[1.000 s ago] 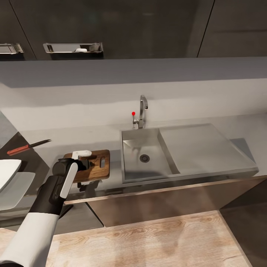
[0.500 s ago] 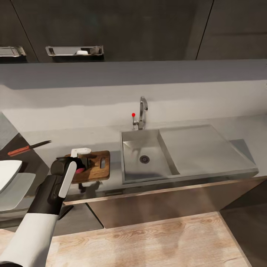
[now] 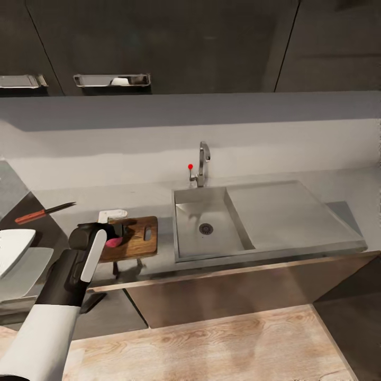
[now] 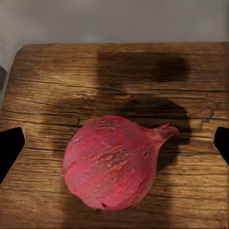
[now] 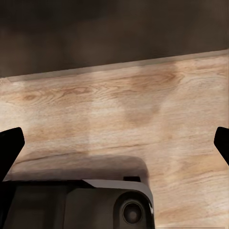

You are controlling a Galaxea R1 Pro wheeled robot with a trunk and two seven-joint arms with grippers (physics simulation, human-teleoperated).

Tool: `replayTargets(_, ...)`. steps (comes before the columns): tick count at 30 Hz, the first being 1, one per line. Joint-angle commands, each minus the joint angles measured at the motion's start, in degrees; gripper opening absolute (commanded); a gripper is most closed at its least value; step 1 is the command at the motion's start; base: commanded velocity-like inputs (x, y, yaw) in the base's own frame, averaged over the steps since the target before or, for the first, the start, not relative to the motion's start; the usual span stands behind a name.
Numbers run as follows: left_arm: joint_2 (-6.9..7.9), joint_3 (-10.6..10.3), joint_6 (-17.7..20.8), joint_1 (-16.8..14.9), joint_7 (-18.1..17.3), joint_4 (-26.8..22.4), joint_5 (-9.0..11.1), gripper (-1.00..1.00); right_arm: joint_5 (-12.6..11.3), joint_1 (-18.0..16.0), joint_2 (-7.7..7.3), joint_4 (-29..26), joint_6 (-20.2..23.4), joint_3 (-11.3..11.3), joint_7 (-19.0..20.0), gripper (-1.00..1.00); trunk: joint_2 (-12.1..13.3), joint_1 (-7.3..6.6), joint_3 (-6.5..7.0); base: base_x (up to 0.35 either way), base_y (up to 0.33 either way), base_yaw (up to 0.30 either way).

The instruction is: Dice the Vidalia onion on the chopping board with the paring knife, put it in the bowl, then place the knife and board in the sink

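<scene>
The reddish-pink Vidalia onion point(image 4: 112, 162) lies on the brown chopping board point(image 4: 52, 81), which sits on the grey countertop point(image 3: 143, 193) left of the sink point(image 3: 211, 233). My left gripper point(image 3: 117, 236) hovers just over the onion point(image 3: 113, 242) with its fingers spread wide to either side, open and not touching it. The paring knife point(image 3: 45, 212) lies further left on the counter, dark blade pointing right. A white bowl point(image 3: 11, 248) shows at the left edge. My right gripper point(image 5: 114, 143) is open and points at the wooden floor.
The steel basin holds nothing but its round drain point(image 3: 206, 228); the flat drainboard point(image 3: 286, 211) lies to its right. A chrome tap point(image 3: 203, 159) with a red-tipped lever stands behind. Dark cabinets hang above, and the robot's base point(image 5: 81, 205) is below the right gripper.
The left gripper has drawn back a little toward me, uncovering the onion on the board. The whole view has shifted slightly down.
</scene>
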Motion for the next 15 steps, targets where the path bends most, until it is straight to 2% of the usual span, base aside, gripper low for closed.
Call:
replayTargets(1,0.06,-0.1,0.2,0.0,0.6,-0.1,0.6,1.0,0.1,0.0,-0.01,-0.1,0.0,0.1,-0.3,1.0,-0.1,0.01,-0.07,-0.285,0.0,0.0)
replayTargets(15,0.07,-0.2,0.2,0.0,0.6,-0.1,0.6,1.0,0.1,0.0,-0.01,-0.1,0.0,0.1,-0.3,1.0,-0.1,0.01,-0.02,-0.336,0.0,0.0)
